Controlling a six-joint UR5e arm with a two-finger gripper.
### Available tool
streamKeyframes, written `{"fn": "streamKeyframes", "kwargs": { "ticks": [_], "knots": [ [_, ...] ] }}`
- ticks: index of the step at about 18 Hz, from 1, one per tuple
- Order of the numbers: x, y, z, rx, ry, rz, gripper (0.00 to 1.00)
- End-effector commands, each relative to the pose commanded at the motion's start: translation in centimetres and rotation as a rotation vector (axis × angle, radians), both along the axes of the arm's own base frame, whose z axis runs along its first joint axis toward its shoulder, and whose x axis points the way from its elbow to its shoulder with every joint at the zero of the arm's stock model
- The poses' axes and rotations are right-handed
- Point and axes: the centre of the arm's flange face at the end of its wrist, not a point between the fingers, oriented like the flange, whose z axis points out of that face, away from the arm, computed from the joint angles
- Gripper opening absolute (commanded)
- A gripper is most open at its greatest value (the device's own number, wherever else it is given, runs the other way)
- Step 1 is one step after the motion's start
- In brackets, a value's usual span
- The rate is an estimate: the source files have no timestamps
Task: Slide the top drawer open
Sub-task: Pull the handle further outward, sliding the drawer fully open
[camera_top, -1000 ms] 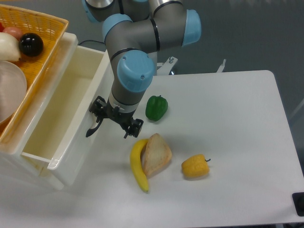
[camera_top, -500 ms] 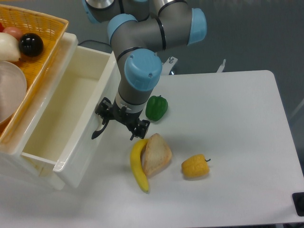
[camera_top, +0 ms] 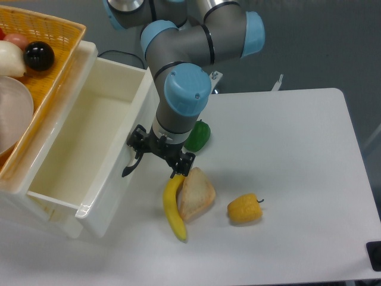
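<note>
One arm reaches down from the top of the picture, and its gripper point(camera_top: 156, 162) sits right at the front of the top drawer point(camera_top: 77, 152). The drawer is white and shiny, it sticks out from the cabinet point(camera_top: 24, 205) on the left side of the table point(camera_top: 286, 149), and its inside is bare. It has slid out more than it was a second ago: its front wall has moved to the right, closer to the food on the table. The gripper has moved the same way with it. The curved black piece at the drawer front is the gripper's left finger, and the fingers are spread open, not pinching anything (they are dark and small here).

The gripper's right finger is now well above the banana point(camera_top: 172, 208), only overlapping its top end in the picture. Before, there was a gap between them in the picture. The slice of bread point(camera_top: 196, 193) leans on the banana, and the yellow pepper point(camera_top: 244, 208) lies near it on the right. The green pepper point(camera_top: 198, 136) is now half hidden behind the arm. An orange basket point(camera_top: 50, 30) sits on top of the cabinet with a black ball point(camera_top: 39, 55) in it.
</note>
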Motion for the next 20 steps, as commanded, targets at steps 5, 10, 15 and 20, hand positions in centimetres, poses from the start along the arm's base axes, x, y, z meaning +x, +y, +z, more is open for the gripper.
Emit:
{"fn": "streamKeyframes", "kwargs": {
  "ticks": [5, 10, 15, 20],
  "knots": [
    [-0.8, -0.4, 0.1, 0.001, 0.004, 0.012, 1.0],
    [-1.6, -0.8, 0.4, 0.005, 0.008, 0.026, 1.0],
    [-1.9, -0.9, 0.6, 0.012, 0.014, 0.012, 1.0],
    [-2.4, -1.1, 0.7, 0.012, 0.016, 0.016, 1.0]
  ]
}}
